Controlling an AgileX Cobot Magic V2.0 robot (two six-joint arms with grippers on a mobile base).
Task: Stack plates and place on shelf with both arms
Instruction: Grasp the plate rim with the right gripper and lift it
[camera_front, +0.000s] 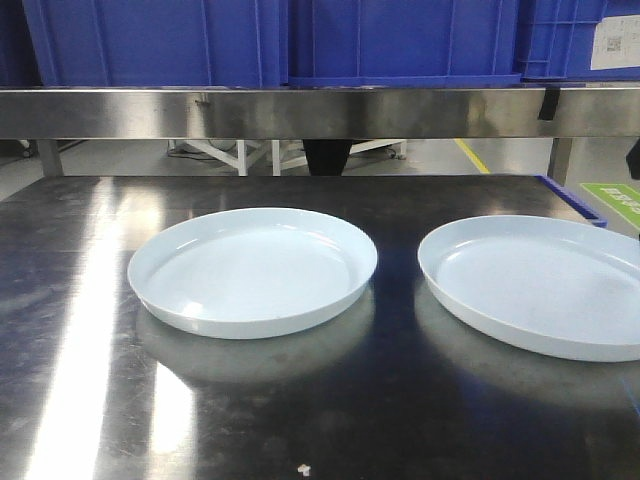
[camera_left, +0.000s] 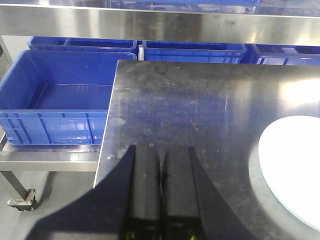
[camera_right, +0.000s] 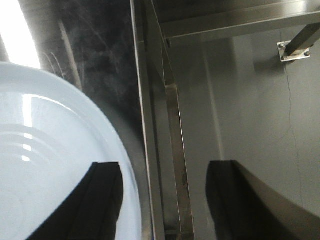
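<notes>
I see a dark steel table (camera_front: 300, 420) with a white speck (camera_front: 304, 468) near its front edge. Steel shelf (camera_front: 300, 112) behind, blue crates (camera_front: 400, 40) on top. Left: open crate (camera_left: 55, 100) on a rack (camera_left: 50, 157), caster (camera_left: 20, 201) below. Grey floor (camera_right: 250, 100).

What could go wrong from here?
1. The right-hand pale blue glossy round plate lies close to the edge of the dark steel table; the open right end effector straddling its rim could knock it off.
2. The left end effector is shut; unopened, it may shove the other pale blue plate instead of gripping.
</notes>
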